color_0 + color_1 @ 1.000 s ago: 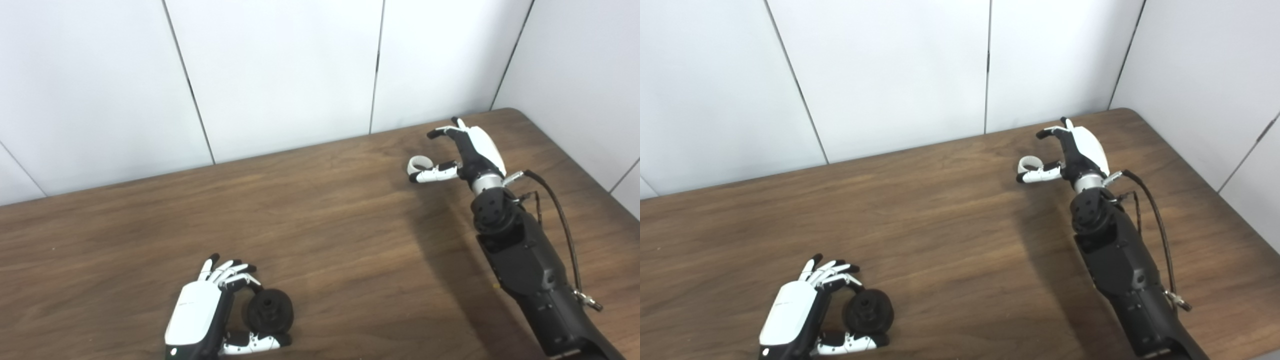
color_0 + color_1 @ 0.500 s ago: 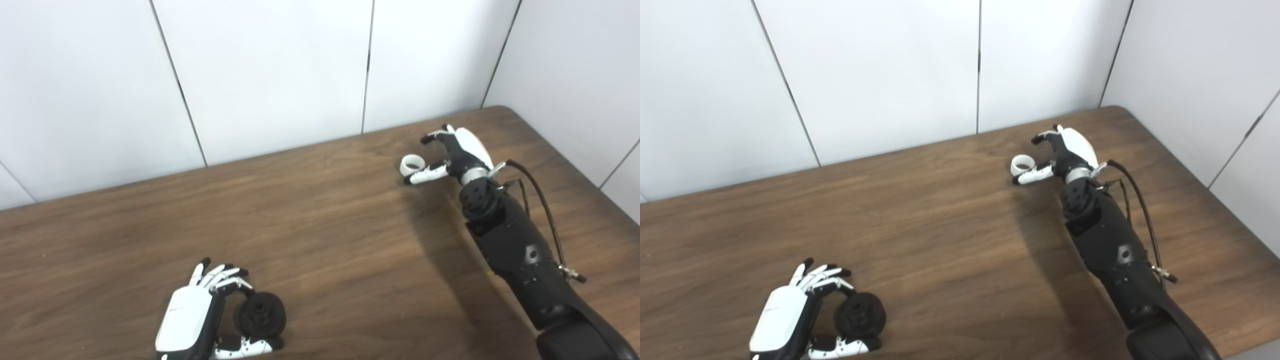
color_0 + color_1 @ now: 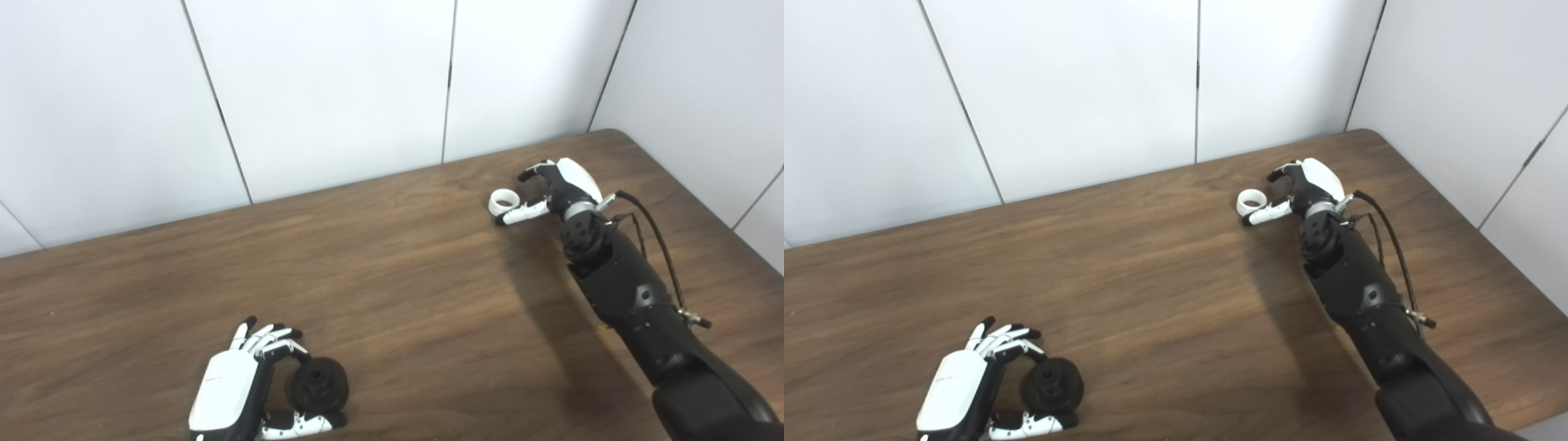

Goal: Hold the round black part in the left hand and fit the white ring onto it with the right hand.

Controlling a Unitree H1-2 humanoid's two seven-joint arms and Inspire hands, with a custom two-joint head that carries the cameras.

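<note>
Fingers and thumb of the left hand [image 3: 229,392] curled around the round black part [image 3: 317,384] near the table's [image 3: 398,294] front edge. Farther back, the right hand [image 3: 560,187] had sunk toward the white ring [image 3: 503,199], spread, thumb seemingly touching it, so pickup looked imminent.
</note>
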